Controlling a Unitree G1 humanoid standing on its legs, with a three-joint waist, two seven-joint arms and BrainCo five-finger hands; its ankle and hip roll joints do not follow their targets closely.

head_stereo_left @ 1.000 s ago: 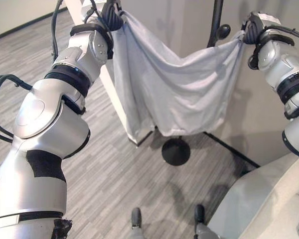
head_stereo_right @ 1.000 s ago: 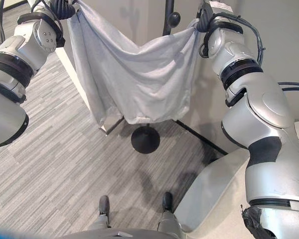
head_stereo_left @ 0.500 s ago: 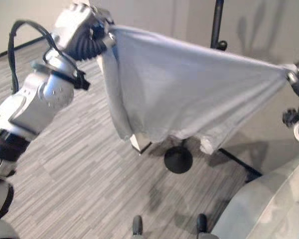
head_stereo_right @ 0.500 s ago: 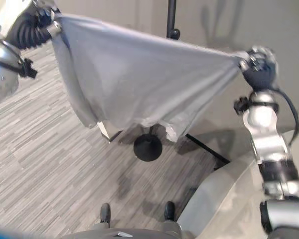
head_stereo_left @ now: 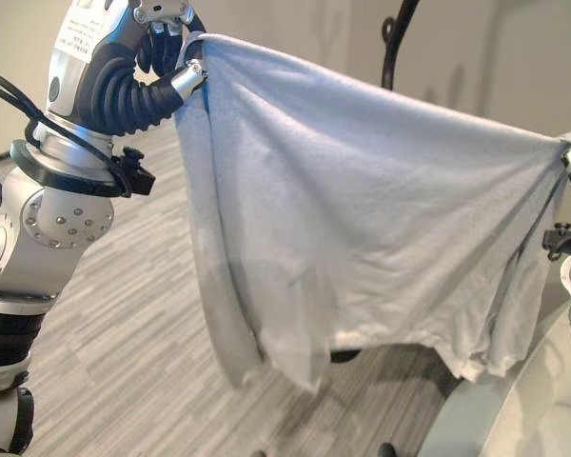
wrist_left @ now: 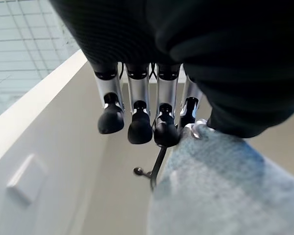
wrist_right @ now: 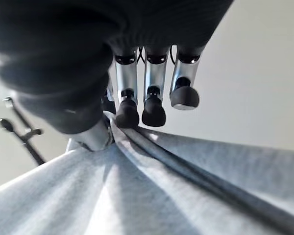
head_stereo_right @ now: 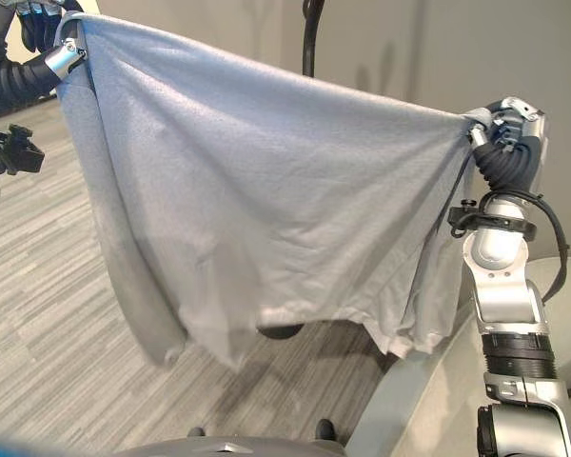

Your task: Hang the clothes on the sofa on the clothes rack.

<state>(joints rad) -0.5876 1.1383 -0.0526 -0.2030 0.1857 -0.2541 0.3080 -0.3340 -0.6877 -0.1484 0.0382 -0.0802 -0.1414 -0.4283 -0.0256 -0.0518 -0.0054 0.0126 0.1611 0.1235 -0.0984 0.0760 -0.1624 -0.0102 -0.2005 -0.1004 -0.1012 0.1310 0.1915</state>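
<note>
1. The left arm rises along the left edge of the left eye view, its left hand [head_stereo_left: 167,38] at the upper left, fingers [wrist_left: 139,128] curled and pinching a cloth corner.
2. The right arm stands upright at the right of the right eye view, its right hand [head_stereo_right: 502,143] raised at mid-height, fingers [wrist_right: 127,111] curled on cloth.

A grey wood-grain plank floor [head_stereo_left: 124,314] spreads across the room to a plain beige wall [head_stereo_right: 390,48]. On a white wall panel [wrist_left: 49,196] sits a small white rectangular switch plate [wrist_left: 25,178].
</note>
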